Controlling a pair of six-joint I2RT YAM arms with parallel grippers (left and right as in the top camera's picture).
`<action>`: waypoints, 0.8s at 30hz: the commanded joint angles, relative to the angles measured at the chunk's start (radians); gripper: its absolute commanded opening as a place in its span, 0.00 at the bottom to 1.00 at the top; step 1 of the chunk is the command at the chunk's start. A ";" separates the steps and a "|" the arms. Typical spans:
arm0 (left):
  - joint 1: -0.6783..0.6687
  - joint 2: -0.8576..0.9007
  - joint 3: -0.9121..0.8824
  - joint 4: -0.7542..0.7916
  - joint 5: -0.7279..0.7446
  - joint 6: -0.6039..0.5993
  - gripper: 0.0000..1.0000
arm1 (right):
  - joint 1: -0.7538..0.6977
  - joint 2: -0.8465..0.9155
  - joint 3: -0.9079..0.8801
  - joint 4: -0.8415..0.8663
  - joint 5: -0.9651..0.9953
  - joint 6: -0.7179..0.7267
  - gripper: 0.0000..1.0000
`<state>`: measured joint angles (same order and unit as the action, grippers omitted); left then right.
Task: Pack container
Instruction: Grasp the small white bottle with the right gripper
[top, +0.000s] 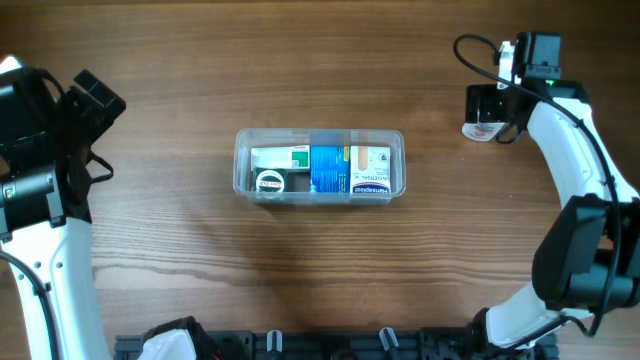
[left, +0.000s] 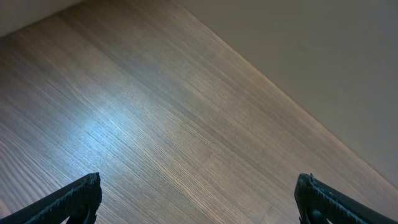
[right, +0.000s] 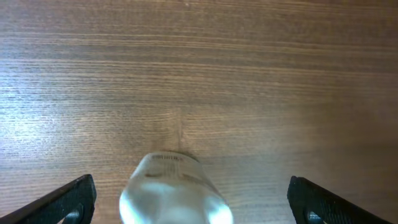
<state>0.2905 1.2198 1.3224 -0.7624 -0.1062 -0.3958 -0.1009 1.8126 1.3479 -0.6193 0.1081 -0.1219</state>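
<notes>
The clear plastic container (top: 320, 166) sits at the table's middle, holding a green-and-white box, a blue box, a plaster box and a small round tin. My right gripper (top: 492, 106) is at the far right, open, with its fingers wide apart on either side of a small clear bottle (top: 482, 130). In the right wrist view the bottle (right: 176, 193) stands between the open fingers (right: 193, 202), touching neither. My left gripper (left: 198, 199) is open and empty over bare wood at the far left (top: 95, 95).
The table's far edge (left: 292, 99) runs diagonally through the left wrist view. A black rail with a white object (top: 170, 345) lies along the table's front edge.
</notes>
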 joint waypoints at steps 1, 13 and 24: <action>0.007 0.003 0.000 0.002 0.005 -0.009 1.00 | 0.001 0.052 0.000 0.010 -0.032 -0.039 1.00; 0.007 0.003 0.000 0.002 0.005 -0.009 1.00 | 0.002 0.063 0.000 -0.142 -0.172 0.134 0.95; 0.007 0.003 0.000 0.002 0.005 -0.009 1.00 | 0.002 0.063 0.000 -0.012 -0.103 0.263 0.99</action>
<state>0.2905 1.2201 1.3224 -0.7628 -0.1062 -0.3954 -0.1009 1.8542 1.3476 -0.6594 0.0364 0.0868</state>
